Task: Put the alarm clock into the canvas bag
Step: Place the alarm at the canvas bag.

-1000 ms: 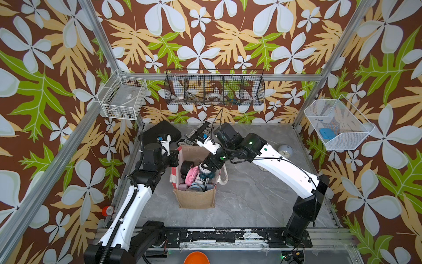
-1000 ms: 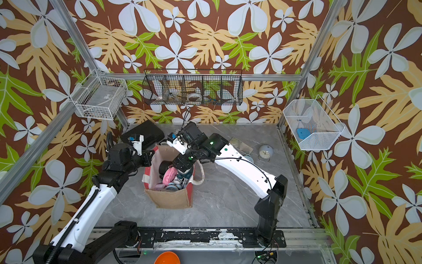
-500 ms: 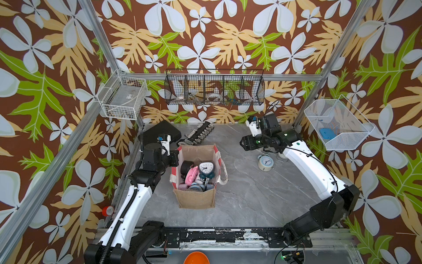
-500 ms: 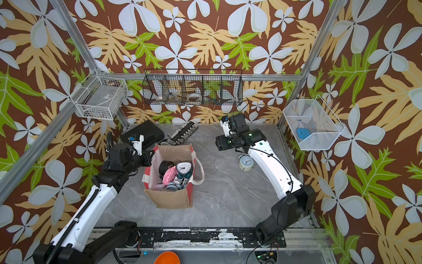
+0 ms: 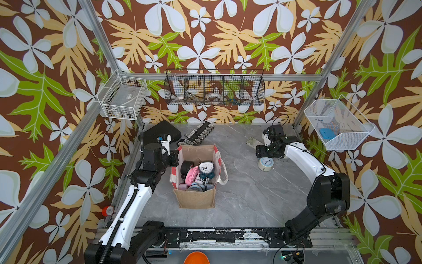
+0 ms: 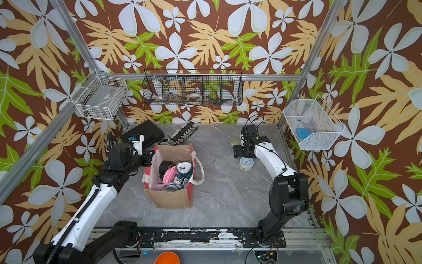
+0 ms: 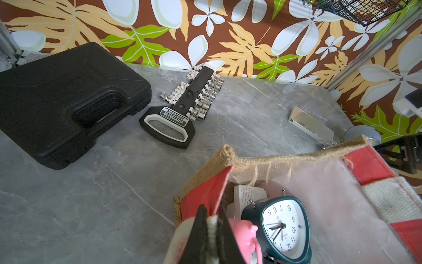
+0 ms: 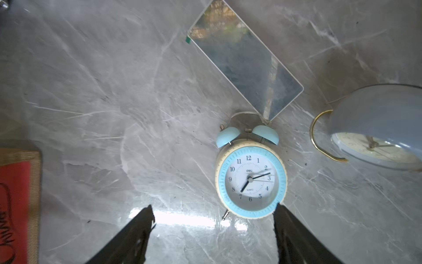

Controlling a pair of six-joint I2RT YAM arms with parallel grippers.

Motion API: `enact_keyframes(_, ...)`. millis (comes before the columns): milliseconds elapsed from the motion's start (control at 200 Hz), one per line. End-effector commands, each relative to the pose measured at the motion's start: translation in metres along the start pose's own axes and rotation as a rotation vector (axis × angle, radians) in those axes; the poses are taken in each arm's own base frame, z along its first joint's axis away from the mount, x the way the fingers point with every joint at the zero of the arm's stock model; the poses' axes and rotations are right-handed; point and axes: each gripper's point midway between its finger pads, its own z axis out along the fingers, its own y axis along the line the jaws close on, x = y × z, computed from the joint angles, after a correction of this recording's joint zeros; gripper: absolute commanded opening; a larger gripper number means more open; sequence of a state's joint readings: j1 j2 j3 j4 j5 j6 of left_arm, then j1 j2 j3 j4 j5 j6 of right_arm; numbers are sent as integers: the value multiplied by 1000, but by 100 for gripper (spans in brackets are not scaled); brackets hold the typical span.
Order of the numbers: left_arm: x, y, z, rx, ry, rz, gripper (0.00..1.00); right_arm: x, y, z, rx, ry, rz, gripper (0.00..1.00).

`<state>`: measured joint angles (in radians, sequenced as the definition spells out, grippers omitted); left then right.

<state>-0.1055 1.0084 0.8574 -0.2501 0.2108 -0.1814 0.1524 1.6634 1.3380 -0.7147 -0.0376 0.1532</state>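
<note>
Left jaws: clenched on the side rim of the canvas bag (image 5: 196, 198).
Right jaws: spread wide, nothing between them; we see them hang over the surface (image 5: 246, 196).
Alarm clock (image 8: 251, 180): blue-and-cream, twin-bell, on the surface outside the bag, close by one right fingertip (image 8: 296, 240); contact we cannot tell.
Bag contents: we note a teal clock (image 5: 206, 168) among others.

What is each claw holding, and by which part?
The left claw pinches the canvas bag by its striped side's rim; right claw is open, holding nothing.
</note>
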Motion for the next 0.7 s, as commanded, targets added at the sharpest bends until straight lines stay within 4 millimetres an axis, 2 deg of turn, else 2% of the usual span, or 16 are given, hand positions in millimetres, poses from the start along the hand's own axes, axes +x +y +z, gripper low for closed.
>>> enact_keyframes(0, -19, -5, -2, 18, -77, 15, 0, 3, -15, 15, 66, 3, -6, 89)
enact_keyframes(95, -19, -4, -2, 17, -76, 15, 0, 12, -21, 30, 88, 39, 0, 94)
enact_keyframes(205, -19, -5, -2, 17, -75, 15, 0, 15, -25, 38, 101, 49, -1, 100)
enact_keyframes(696, -20, -4, -4, 15, -82, 16, 0, 27, -37, 70, 64, 121, 21, 100)
